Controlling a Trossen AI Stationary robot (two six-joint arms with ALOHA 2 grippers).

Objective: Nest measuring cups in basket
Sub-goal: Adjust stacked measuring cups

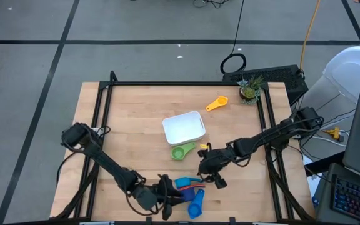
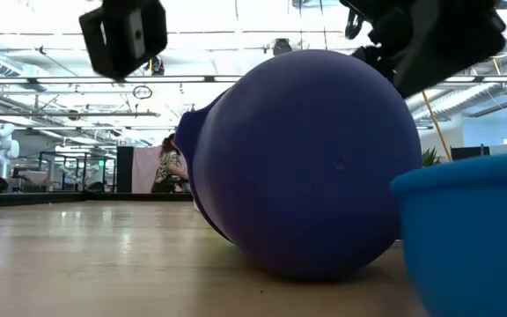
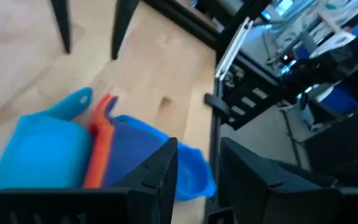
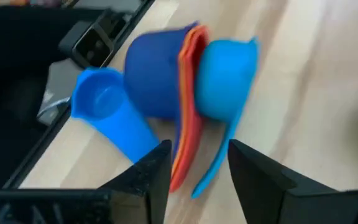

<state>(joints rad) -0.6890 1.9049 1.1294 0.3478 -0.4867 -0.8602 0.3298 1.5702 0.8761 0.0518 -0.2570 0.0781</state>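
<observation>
Three measuring cups lie on their sides in a tight row near the table's near edge: dark blue (image 4: 154, 74), orange (image 4: 188, 99) and light blue (image 4: 225, 71). A mid-blue scoop (image 4: 107, 109) lies beside them. The green cup (image 1: 180, 151) sits just near of the white basket (image 1: 184, 127). A yellow cup (image 1: 216, 103) lies farther off, toward the far right. My left gripper (image 3: 197, 171) is open, level at the row's left side, beside the dark blue cup (image 3: 129, 149). My right gripper (image 4: 197, 165) is open above the handles. My left gripper has one finger (image 3: 160, 165) in front of the dark blue cup's bowl (image 3: 135, 143), and the mid-blue scoop (image 3: 194, 174) shows between its fingers. I cannot tell whether it touches either.
A small potted plant (image 1: 250, 90) stands at the table's far right corner. Black frame rails (image 1: 105, 106) run along the left and right sides. Bare wood lies left of the basket. In the low view the dark blue cup (image 2: 306, 167) fills the middle, the mid-blue scoop (image 2: 473, 229) beside it.
</observation>
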